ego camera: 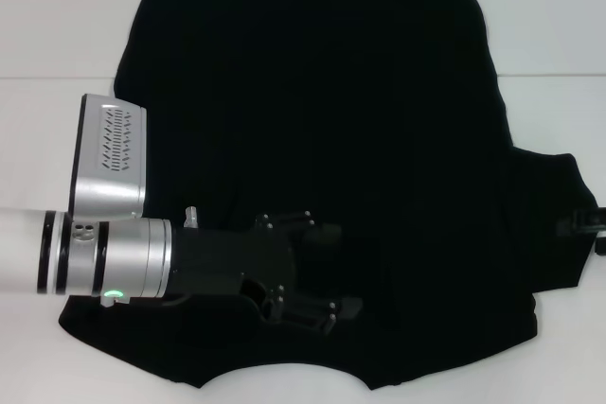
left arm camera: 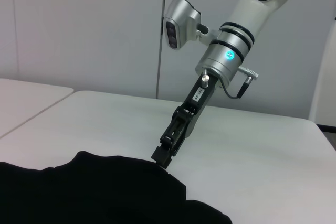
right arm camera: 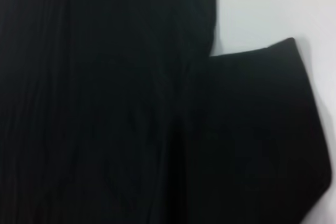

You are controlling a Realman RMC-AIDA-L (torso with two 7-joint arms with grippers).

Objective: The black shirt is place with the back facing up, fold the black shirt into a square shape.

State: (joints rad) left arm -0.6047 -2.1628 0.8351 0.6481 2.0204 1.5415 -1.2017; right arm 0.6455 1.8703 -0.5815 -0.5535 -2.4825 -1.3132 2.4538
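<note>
You see the black shirt (ego camera: 322, 139) spread flat across the white worktop (ego camera: 57, 26). The left gripper (ego camera: 327, 276) lies over the shirt at 6 o'clock, fingers parted. The right gripper (left arm camera: 164, 156) touches the sleeve edge at 3 o'clock; you cannot tell its finger state.

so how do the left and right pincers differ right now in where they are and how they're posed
The left pincer is over the near middle of the black shirt; the right pincer is at the shirt's outer edge, by the sleeve on the robot's right. The left pincer reaches in nearly level across the cloth, while the right pincer slants steeply down with its tip at the fabric. Both are black and at the shirt.
</note>
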